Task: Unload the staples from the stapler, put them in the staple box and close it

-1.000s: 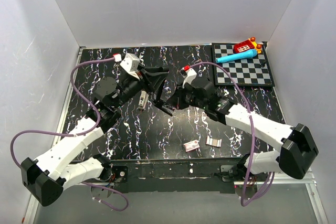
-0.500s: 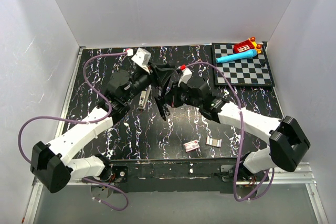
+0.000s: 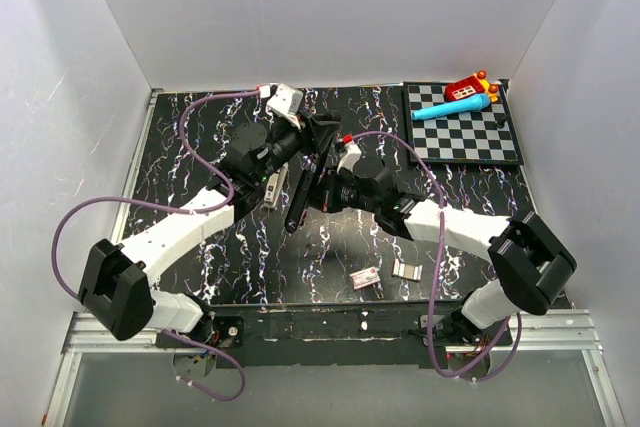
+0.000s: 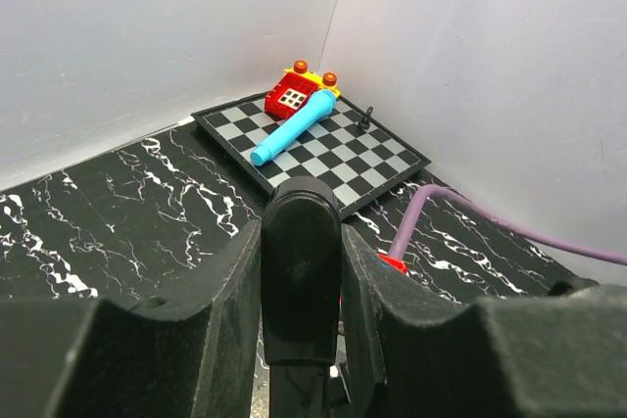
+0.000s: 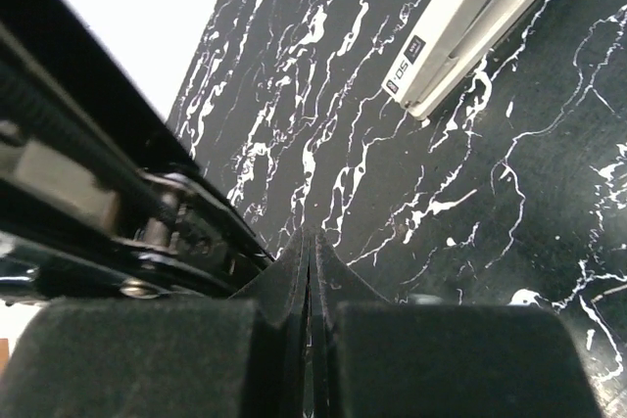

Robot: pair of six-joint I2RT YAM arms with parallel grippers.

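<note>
The grey-silver stapler (image 3: 272,188) lies on the black marbled table, just left of both grippers; it also shows in the right wrist view (image 5: 480,26), top right. My left gripper (image 3: 318,143) is shut on the rounded end of a slim all-black elongated object (image 3: 303,192), seen between its fingers in the left wrist view (image 4: 301,242). The object slants down towards the near side. My right gripper (image 3: 322,193) is right beside that black object, its fingers (image 5: 294,276) pressed together. Nothing shows between them.
A chessboard (image 3: 470,137) at the back right carries a blue cylinder (image 3: 452,107) and a red toy (image 3: 465,87); they also show in the left wrist view (image 4: 294,129). A small red-and-white box (image 3: 364,278) and a silver staple strip (image 3: 406,269) lie near the front edge.
Both arms have reached further towards the back middle. The left gripper carried the black object right and back, and the right gripper moved left beside it. The stapler has not moved.
</note>
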